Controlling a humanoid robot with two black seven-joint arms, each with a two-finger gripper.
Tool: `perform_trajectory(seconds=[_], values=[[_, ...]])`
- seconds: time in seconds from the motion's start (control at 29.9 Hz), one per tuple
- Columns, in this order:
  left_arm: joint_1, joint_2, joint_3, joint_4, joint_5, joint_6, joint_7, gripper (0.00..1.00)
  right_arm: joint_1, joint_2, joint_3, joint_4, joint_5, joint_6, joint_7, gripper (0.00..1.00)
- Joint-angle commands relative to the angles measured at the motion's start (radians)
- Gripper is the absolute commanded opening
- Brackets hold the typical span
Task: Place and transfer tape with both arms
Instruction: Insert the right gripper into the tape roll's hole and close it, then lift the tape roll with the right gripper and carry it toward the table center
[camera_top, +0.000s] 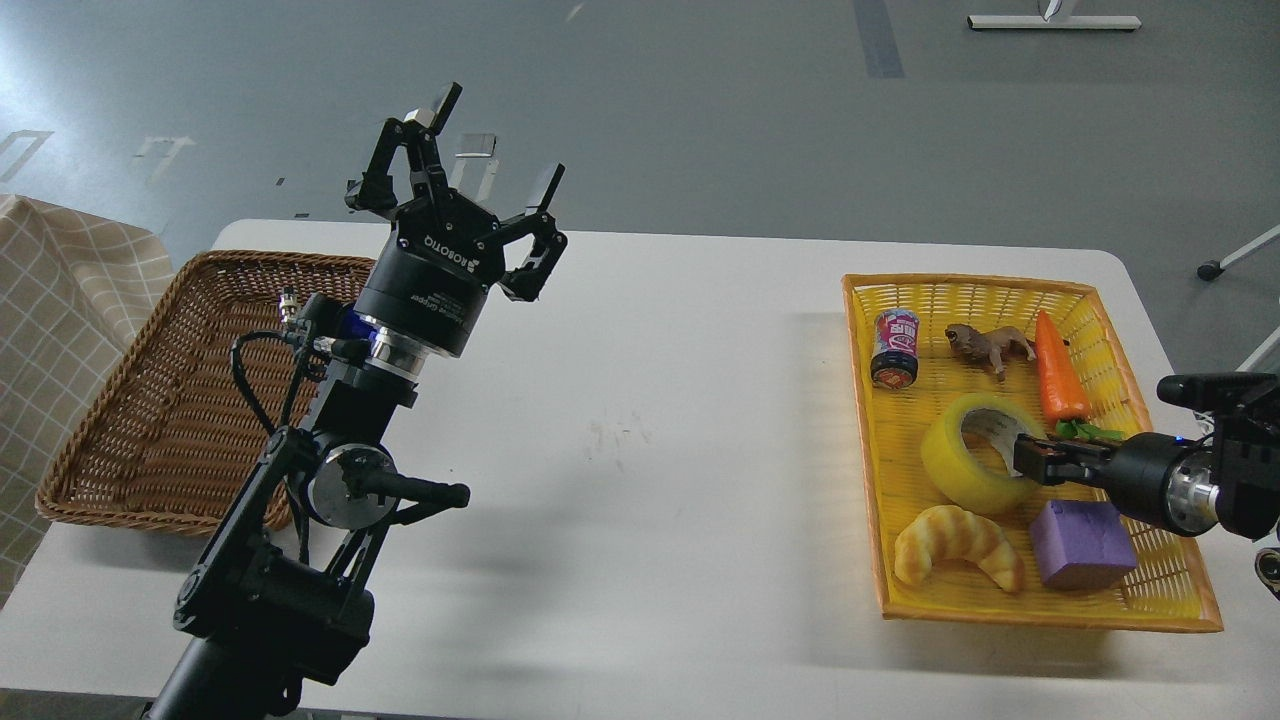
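**Right gripper at the tape roll, left arm raised and empty**

Nearest the camera, the left arm (270, 560) rises from the bottom edge, its base cut off by the frame. It hides part of the white table (650, 450) and the near right corner of the brown wicker basket (170, 400). To the far left a checked cloth (60, 300) is cropped by the edge.

On the right, the yellow plastic basket (1050, 610) holds, along its near side, a croissant (955, 545) and a purple block (1082, 543). Just behind them lies the tape (970, 455), tilted so its grey-white core faces up and right.

The right arm (1200, 470) comes in from the right edge, mostly out of view. The right gripper (1045, 462) is seen side-on and dark at the roll's right rim, with its tip over the core opening. Its fingers are mostly closed, but I cannot tell whether they have hold of the roll's wall.

Farther back in the yellow basket lie a carrot (1058, 370), its green top partly hidden behind the gripper, a small brown toy animal (990, 345) too small to identify, and a can (895, 347).

Highest in view, the left gripper (480, 150) is spread wide apart over the table's far side, holding nothing.
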Motion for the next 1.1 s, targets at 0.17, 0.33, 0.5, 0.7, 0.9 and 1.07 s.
perform_trajectory(seconds=[0.17, 0.33, 0.5, 0.7, 0.9, 1.07], values=[[0.0, 0.0, 0.001, 0.005, 0.0, -0.003, -0.003, 0.99, 0.016, -0.017, 0.013, 0.003, -0.008, 0.0, 0.0, 0.22], [0.0, 0.0, 0.003, 0.005, 0.0, 0.0, -0.003, 0.99, 0.055, -0.023, 0.016, 0.02, -0.002, 0.0, 0.003, 0.16], [0.002, 0.0, 0.004, 0.005, 0.002, -0.001, -0.004, 0.99, 0.174, -0.024, 0.026, 0.029, 0.064, 0.0, 0.013, 0.14], [-0.002, 0.0, 0.003, 0.005, 0.0, -0.003, -0.006, 0.99, 0.359, -0.004, -0.054, 0.015, 0.132, 0.0, 0.011, 0.11], [0.0, 0.0, 0.003, 0.005, 0.002, 0.006, -0.006, 0.99, 0.564, 0.118, -0.257, -0.012, 0.13, 0.0, 0.008, 0.11], [-0.002, 0.0, 0.001, 0.005, 0.0, 0.008, -0.006, 0.99, 0.664, 0.327, -0.333, -0.124, 0.12, 0.0, 0.002, 0.09]])
